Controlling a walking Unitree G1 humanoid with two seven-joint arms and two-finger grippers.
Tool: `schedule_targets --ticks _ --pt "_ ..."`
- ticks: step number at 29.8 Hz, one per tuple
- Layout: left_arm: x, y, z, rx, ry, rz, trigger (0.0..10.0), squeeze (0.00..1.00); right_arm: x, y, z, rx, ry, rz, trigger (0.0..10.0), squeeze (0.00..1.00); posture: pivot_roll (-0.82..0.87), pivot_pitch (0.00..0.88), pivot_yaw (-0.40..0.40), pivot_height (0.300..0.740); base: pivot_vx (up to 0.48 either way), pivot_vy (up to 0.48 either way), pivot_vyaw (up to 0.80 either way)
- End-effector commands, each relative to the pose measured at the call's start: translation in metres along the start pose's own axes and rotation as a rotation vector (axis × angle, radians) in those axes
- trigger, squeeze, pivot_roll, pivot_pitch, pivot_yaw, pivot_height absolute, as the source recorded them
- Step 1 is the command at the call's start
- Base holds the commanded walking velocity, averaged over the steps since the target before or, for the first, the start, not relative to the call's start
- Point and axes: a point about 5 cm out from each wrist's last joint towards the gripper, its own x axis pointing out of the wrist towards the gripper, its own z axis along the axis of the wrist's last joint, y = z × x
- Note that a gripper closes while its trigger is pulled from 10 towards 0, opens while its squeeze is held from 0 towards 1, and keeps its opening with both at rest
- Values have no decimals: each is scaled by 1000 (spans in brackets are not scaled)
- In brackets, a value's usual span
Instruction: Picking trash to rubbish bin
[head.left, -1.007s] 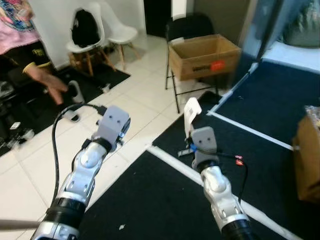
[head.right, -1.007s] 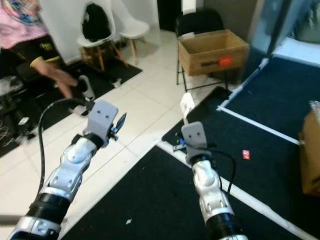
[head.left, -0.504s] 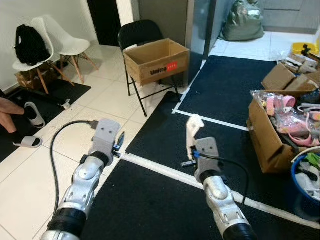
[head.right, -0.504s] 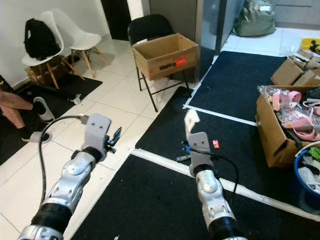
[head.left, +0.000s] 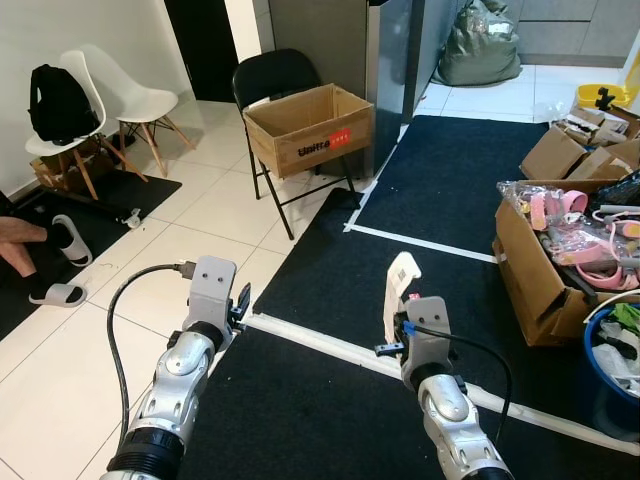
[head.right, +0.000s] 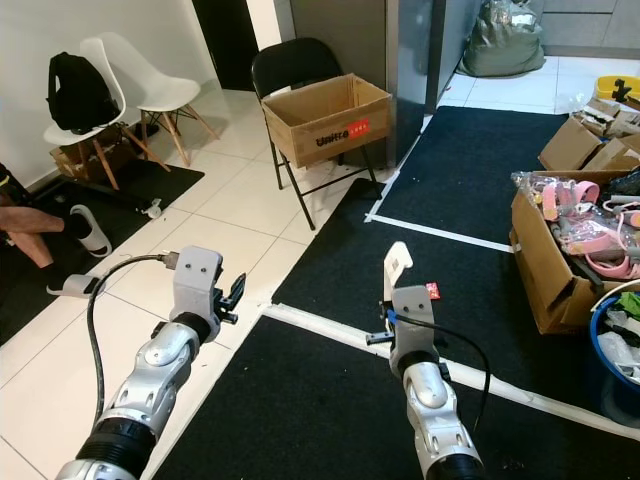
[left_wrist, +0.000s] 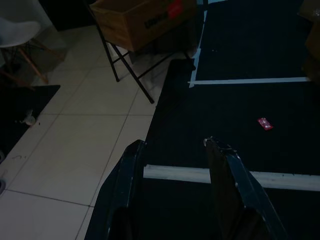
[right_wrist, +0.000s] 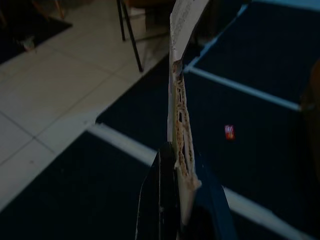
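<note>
right gripper: pinching cardboard scrap upright, centre frame
left gripper: fingers apart, carrying nothing
step: carrying trash, looking for bin
next: probably heading to cardboard box, upper centre

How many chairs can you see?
3. Two white plastic chairs stand side by side at far left, one holding a black backpack; a black folding chair carries the open cardboard box. Others may be hidden.

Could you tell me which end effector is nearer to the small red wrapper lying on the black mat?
The right end effector, shut on a cardboard scrap, is nearer, with the red wrapper well ahead of it on the mat. The left end effector is open, farther off at the mat's edge by the white tiles.
</note>
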Motion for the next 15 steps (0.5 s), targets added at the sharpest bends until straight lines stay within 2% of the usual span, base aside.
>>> schedule_targets --ticks 1,6,15 --pt "-4 0 -8 -16 21 11 10000 0 -2 3 -6 16 21 2 10000 0 22 52 153 740 0 0 0" --pt "-4 -2 -19 -7 55 26 10000 0 -3 4 -10 13 45 9 10000 0 4 45 117 740 0 0 0" --pt "-5 -3 -26 20 102 31 10000 0 2 8 -13 -10 77 43 10000 0 3 31 98 740 277 0 0"
